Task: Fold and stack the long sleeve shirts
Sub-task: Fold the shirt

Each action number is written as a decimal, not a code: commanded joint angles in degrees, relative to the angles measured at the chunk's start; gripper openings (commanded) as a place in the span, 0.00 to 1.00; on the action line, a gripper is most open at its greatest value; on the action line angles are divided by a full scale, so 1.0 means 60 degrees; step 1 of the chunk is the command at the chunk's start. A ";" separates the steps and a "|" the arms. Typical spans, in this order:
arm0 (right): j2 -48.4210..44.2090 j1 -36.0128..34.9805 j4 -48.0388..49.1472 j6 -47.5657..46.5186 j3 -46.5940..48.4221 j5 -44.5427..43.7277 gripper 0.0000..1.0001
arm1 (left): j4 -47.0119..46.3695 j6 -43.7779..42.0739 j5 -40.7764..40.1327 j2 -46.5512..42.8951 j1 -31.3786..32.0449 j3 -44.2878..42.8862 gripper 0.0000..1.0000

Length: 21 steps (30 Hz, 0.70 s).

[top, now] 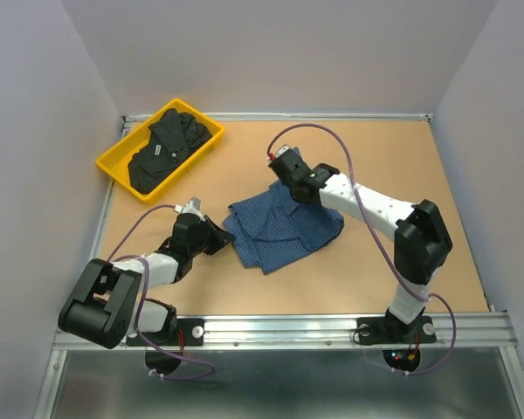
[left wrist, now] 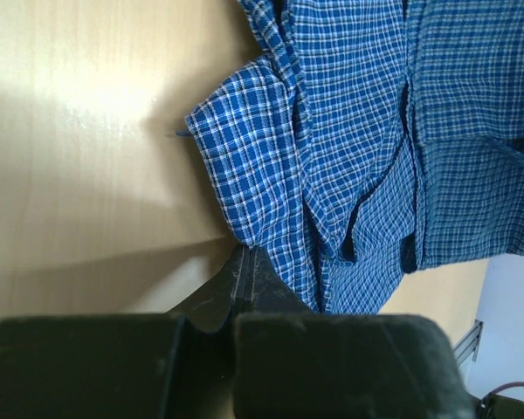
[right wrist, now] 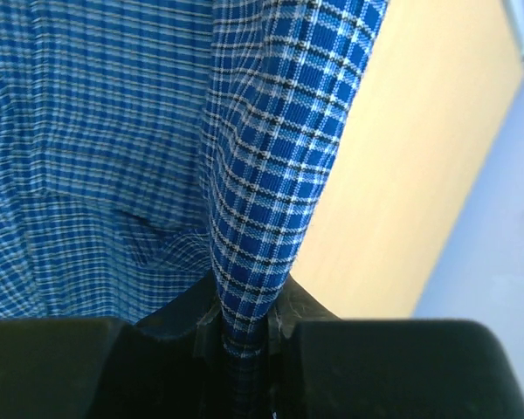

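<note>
1. Right gripper (right wrist: 244, 325): I see its jaws clamped narrow on a raised fold of the blue shirt (right wrist: 87, 157). The checked cloth runs straight up from between the fingers.
2. Left gripper (left wrist: 244, 269): the jaws are pressed together with no gap. The tips sit at the left edge of the blue shirt. I cannot tell whether any cloth is caught between them.
3. Blue shirt: from above it lies rumpled and partly folded on the middle of the table (top: 419, 175), between the two grippers. The right gripper is at its far edge and the left gripper at its left edge.
4. Black shirt (top: 168, 147): it is bunched inside the yellow tray (top: 118, 175) at the far left corner of the table, with a small white tag showing. It is well apart from the blue shirt, and neither gripper is touching it.
</note>
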<state>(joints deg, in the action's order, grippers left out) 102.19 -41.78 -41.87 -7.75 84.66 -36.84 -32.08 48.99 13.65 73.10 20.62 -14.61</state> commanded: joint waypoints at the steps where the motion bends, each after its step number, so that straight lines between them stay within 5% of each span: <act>1: 0.0559 -0.1019 0.0122 -0.0027 0.0684 -0.2267 0.01 | -0.0147 0.0096 0.0040 -0.0157 0.0137 0.0106 0.00; 21: 0.3504 -0.3510 -0.0903 0.1262 0.2413 -0.1668 0.11 | -0.0953 0.0697 -0.0019 0.0180 0.0533 0.0545 0.00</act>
<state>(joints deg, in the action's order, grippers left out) 121.84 -61.80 -45.58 -2.94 95.77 -47.83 -34.72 52.38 13.45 74.08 23.40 -12.47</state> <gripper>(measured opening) 0.186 0.017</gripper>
